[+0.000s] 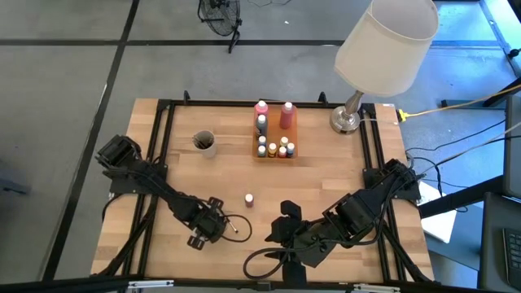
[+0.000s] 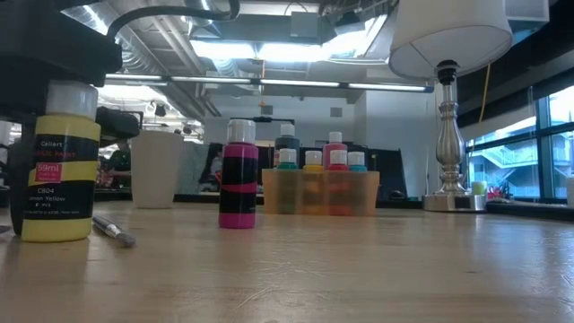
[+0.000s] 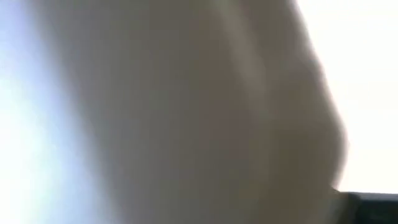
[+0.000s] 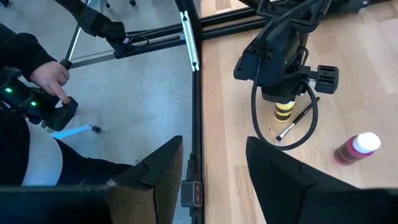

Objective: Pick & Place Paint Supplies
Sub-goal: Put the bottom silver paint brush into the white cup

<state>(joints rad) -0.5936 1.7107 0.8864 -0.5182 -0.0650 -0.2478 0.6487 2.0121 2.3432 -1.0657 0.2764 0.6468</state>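
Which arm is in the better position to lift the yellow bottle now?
Left. The left hand sits directly over the yellow bottle. The right hand is open and away from it.

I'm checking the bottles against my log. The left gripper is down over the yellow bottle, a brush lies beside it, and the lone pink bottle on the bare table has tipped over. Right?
Not quite: the pink bottle stands upright, as the low view shows. The rest holds: the left gripper is down over the yellow bottle, with the brush lying beside it.
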